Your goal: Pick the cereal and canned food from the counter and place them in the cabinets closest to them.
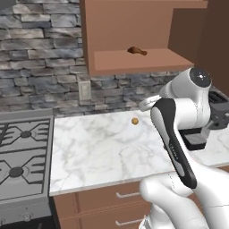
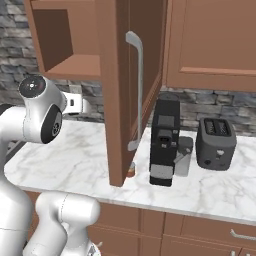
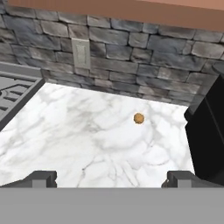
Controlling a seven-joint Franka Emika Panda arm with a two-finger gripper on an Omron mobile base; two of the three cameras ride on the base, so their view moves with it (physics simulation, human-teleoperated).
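Looking over the arm in the left base view, the marble desk (image 1: 98,147) lies between the grey stovetop (image 1: 22,156) on the left and a black appliance on the right; a small round orange-brown thing (image 1: 134,121) sits alone toward the far edge. Above, the open cabinet (image 1: 134,60) holds a small brown object (image 1: 137,51) on its shelf.

In the right base view, the cabinet door (image 2: 127,90) with its grey bar handle (image 2: 137,90) stands swung out over the desk, beside a black coffee machine (image 2: 165,142) and a dark toaster (image 2: 216,142).

In the hand view, the fingers (image 3: 112,179) stand wide apart and empty, high over bare marble. The cereal box and can cannot be made out. Judging from this, the arm should find them before descending, keeping clear of the open door.
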